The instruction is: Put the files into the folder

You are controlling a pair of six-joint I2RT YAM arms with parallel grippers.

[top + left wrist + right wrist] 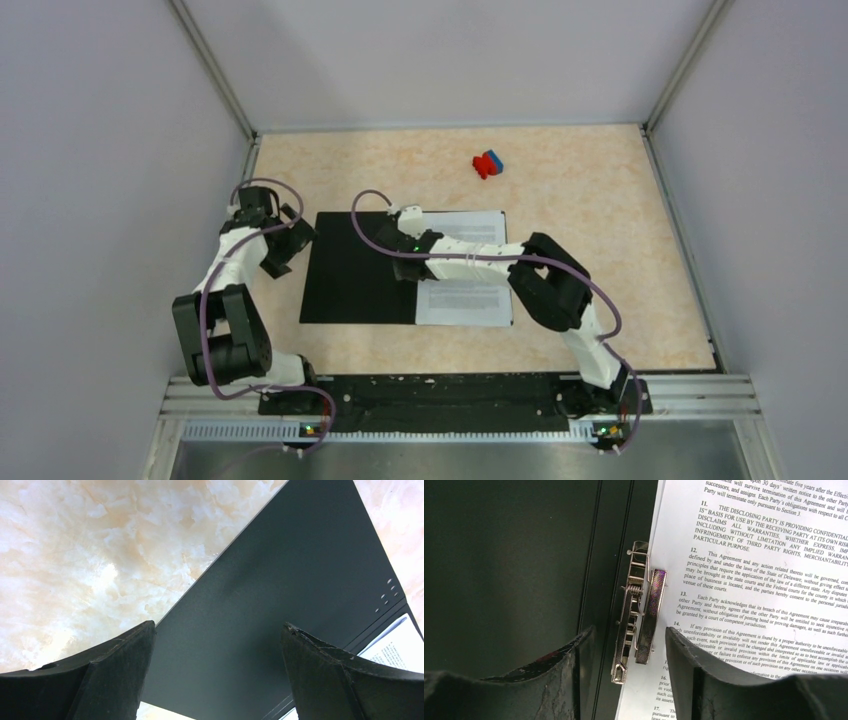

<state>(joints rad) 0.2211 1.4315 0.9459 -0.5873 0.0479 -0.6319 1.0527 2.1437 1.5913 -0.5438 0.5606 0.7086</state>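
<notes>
The folder [350, 270] lies open and flat on the table, black inside up. The files [470, 300], white sheets of dense black text, lie on its right half. In the right wrist view the files [749, 580] have their left edge under a metal spring clamp [639, 625] beside the folder's spine [514, 570]. My right gripper [402, 220] is open, its jaws [630, 632] standing either side of the clamp's near end. My left gripper [290, 235] is open and empty at the folder's far-left corner; its view shows its jaws [217, 630] over the black cover [280, 580] and a corner of the files [395, 647].
A small red-and-blue object [488, 163] sits at the back of the marbled table [600, 200]. Grey walls close in the left, right and back sides. The arm bases stand on a rail [450, 395] at the near edge.
</notes>
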